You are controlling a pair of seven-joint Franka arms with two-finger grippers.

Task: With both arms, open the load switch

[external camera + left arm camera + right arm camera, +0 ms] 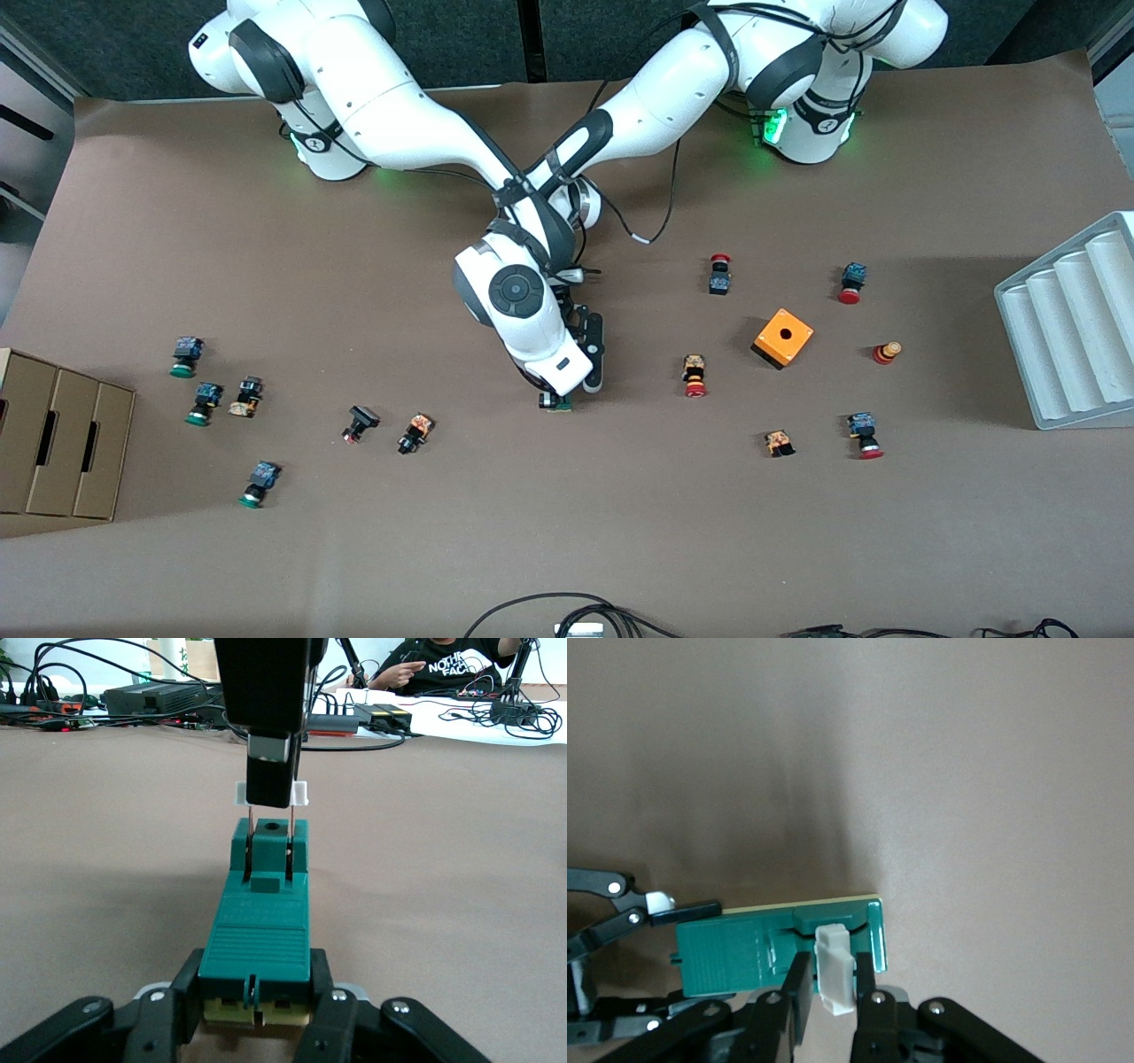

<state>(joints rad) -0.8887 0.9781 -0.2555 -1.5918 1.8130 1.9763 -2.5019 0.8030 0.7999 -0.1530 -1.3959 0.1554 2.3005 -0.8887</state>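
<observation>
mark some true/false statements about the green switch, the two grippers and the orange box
1. The left gripper is shut on one end of the load switch. True.
2. The right gripper is open and hangs over the orange box. False: it is shut on the switch's white sliding piece.
3. The white piece stands raised above the green body on two thin pins. True, as the left wrist view shows.
4. The load switch sits on top of the orange box. False: the switch is apart from the box, toward the right arm's end of the table.
5. The orange box has a round hole in its top face. True.
</observation>
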